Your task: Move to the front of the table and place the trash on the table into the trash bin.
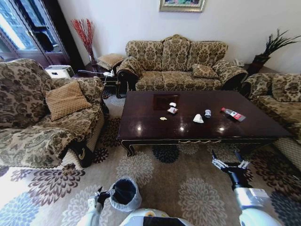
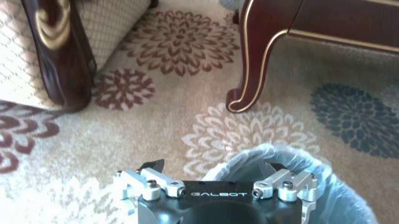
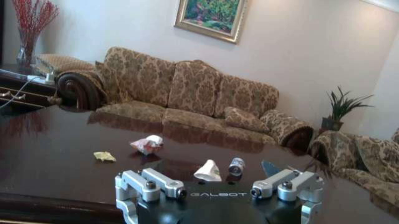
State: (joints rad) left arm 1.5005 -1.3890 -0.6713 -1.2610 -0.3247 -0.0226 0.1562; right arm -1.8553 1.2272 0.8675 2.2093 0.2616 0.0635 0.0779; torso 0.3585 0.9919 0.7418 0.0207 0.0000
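- My left gripper [image 1: 100, 195] hangs low at my left, its fingers spread with one fingertip [image 2: 275, 167] over the bag-lined rim of the bin [image 1: 125, 194]; they do not look pressed together on that rim, so I read it as touching or just beside, not a firm pinch.
- Risk here: if I drive with the bin so loosely held, it could tip or slide off on the carpet [image 1: 188, 188].
- The table [image 1: 141, 127] stands ahead across a strip of carpet, so I judge the approach is not finished.
- Its carved leg [image 2: 249, 70] is near the bin in the left wrist view; a careless swing could knock the bin against it.
- The trash lies well apart from the bin, along the tabletop: a yellow scrap [image 1: 162, 118], a red-white wrapper [image 1: 172, 109], a white paper [image 1: 198, 118], a can [image 1: 208, 113], and a bottle [image 1: 233, 114] farthest right.
- The can and bottle could roll on the glossy top if nudged off-centre.
- The scrap is thin and flat; I expect the fingers could slip over it.
- My right gripper [image 1: 229, 163] hovers above the carpet just short of the table's front edge, fingers spread and holding nothing.
- Going forward with it at this height could strike that edge.
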